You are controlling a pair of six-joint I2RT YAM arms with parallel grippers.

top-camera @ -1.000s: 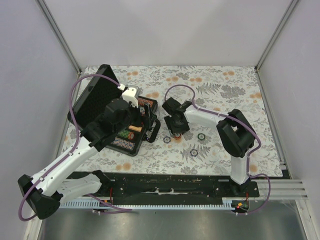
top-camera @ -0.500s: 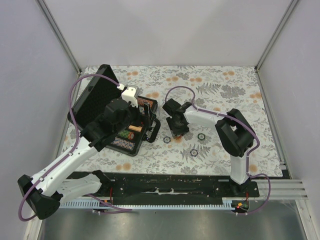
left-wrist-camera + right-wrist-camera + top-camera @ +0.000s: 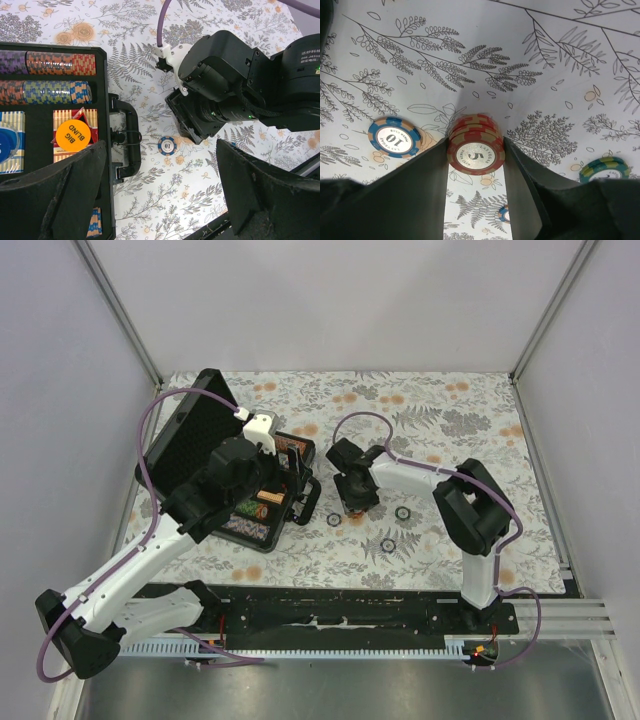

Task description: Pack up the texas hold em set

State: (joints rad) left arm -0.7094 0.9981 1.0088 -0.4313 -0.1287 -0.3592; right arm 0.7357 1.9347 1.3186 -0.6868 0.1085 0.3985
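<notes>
Right wrist view: right tool (image 3: 475,151) half-open, clamping red chip stack (image 3: 475,142).

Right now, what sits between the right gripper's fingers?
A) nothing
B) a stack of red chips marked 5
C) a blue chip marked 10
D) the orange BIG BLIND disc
B: in the right wrist view the stack of red chips, its top one marked 5, stands between the fingers of the right gripper, touching both, while the blue 10 chip lies apart to one side.
</notes>
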